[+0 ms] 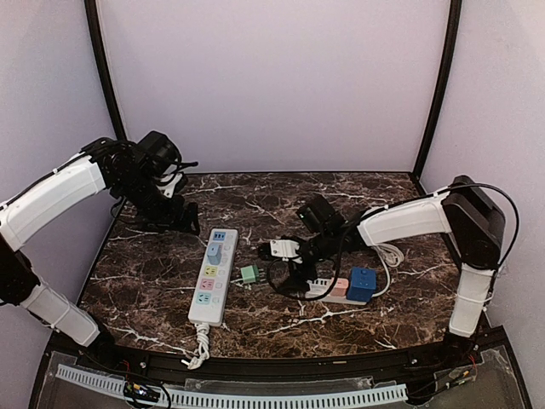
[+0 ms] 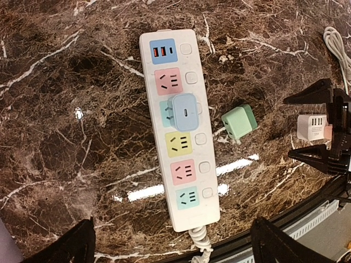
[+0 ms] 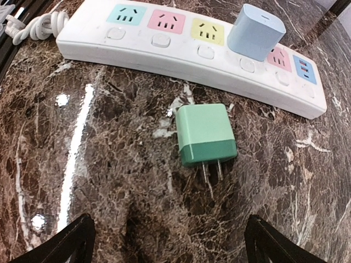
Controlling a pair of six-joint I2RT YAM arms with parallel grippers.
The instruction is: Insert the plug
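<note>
Hovering low over the table, the right pincer has its fingers wide apart with nothing between them. Green plug lies flat on the marble directly ahead of it, loose and not touched. Its two metal prongs point away from the white power strip. The plug sits just right of the strip, near its middle, with a small gap between them.

The strip runs near to far, left of the table's centre, with its coiled cord at the near end. Sockets are coloured; a USB block is at the far end. A pale blue adapter is already seated in the strip, between a pink socket and a yellow one.

The left pincer is up at the far left, above the table, fingers apart and empty, its camera looking down on the strip.

A second, smaller strip sits on the right side of the table, carrying a pink block and a dark blue cube, beside the right arm.
</note>
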